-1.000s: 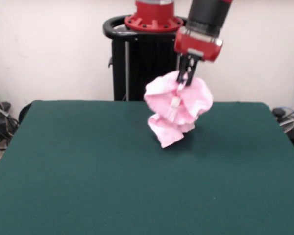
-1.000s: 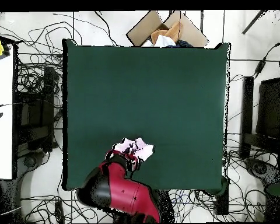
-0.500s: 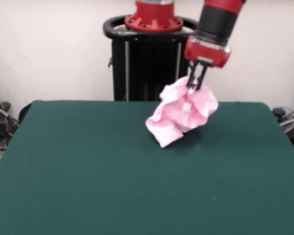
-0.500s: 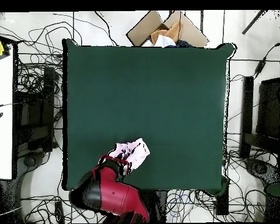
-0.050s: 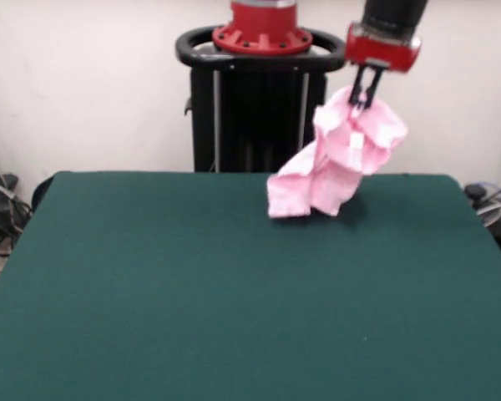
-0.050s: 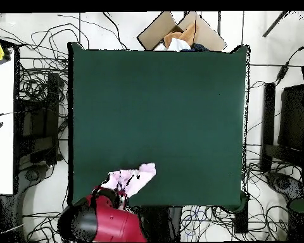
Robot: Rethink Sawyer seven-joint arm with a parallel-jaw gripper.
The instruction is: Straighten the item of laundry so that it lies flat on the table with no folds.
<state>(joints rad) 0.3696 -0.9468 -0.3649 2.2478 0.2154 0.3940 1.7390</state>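
I have the gripper (image 5: 364, 96) pinched shut on the top of the pants (image 5: 338, 163), near what looks like the waistband end, though the bunching hides which edge it really is. The pants hang above the table (image 5: 192, 292), close to its robot-side edge; the upper bulk is clear of the felt, while the lowest corner looks to be touching or just skimming it. In the overhead view the pants (image 6: 132, 178) show as a pink strip at the table (image 6: 161, 95) edge, just beside the gripper (image 6: 120, 187). To do this step well, I judge I should drag outward over open felt, away from that edge, keeping the low corner on the surface so friction pulls the folds out, and lower gradually rather than drop the bundle. The long axis runs from the pinch down and across toward the trailing corner, steeply tilted in the front view; the free end points toward the table's middle.
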